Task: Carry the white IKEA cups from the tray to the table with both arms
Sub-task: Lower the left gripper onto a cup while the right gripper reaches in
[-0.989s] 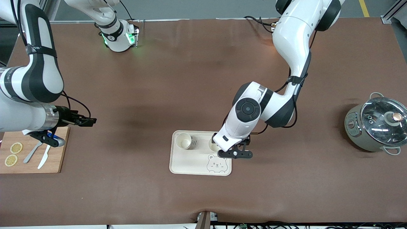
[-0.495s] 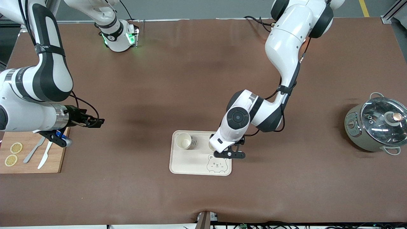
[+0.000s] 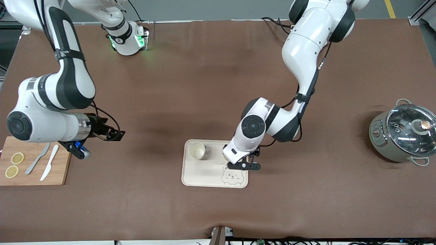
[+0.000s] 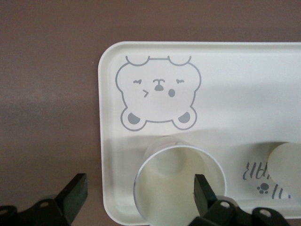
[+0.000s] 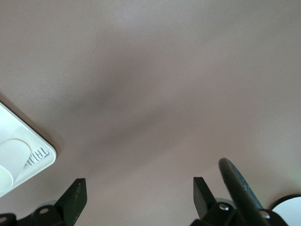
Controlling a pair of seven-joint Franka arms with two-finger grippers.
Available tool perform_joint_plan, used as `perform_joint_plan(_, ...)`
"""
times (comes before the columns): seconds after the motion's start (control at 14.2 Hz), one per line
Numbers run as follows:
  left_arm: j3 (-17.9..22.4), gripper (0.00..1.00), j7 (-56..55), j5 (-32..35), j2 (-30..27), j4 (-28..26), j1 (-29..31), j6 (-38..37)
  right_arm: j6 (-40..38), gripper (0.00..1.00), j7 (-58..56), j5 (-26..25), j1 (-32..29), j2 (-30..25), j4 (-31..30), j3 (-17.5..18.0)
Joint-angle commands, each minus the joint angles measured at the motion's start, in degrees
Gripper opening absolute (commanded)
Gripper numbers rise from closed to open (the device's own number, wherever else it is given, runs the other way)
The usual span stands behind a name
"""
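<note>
My left pincer (image 4: pixel 136 197) gapes wide over the bear tray (image 3: pixel 196 175), gripping nothing; one white cup (image 4: pixel 178 188) stands between its fingers, the bear drawing (image 3: pixel 232 176) at its 6 o'clock, the second cup (image 3: pixel 197 150) at 9. My right pincer (image 3: pixel 115 135) waits open over bare desk (image 3: pixel 218 85).

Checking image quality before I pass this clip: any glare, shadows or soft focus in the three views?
Front view: sharp, glare streaks on the pot's glass lid, soft arm shadows on the brown table. Left wrist view: evenly lit, bear tray crisp, the cup between the open fingers slightly soft. Right wrist view: a broad diffuse shadow band across the table, the tray corner a little blurred.
</note>
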Motion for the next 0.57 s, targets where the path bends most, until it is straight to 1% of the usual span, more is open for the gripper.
perform_joint_plan(0.0,0.93,1.0,-1.15,0.55,1.59,0.96,-0.64,2.4,1.49,1.0,3.21,1.01,1.5,1.38,0.34,-0.31)
perform_joint_plan(0.21,0.93,1.0,-0.98,0.55,2.12,0.96,-0.64,3.11,2.63,1.0,3.48,1.1,2.47,2.17,0.34,-0.22)
perform_joint_plan(0.35,0.93,1.0,-0.98,0.55,2.38,0.96,-0.64,3.63,2.81,1.0,5.66,1.1,3.35,2.26,0.43,-0.22)
perform_joint_plan(0.42,0.93,1.0,-0.98,0.55,2.55,0.96,-0.64,3.81,2.98,1.0,6.9,1.79,3.79,2.7,0.6,-0.22)
perform_joint_plan(0.49,0.93,1.0,-0.98,0.55,2.82,0.96,-0.64,3.9,3.77,1.0,8.13,3.71,4.66,3.4,0.61,-0.22)
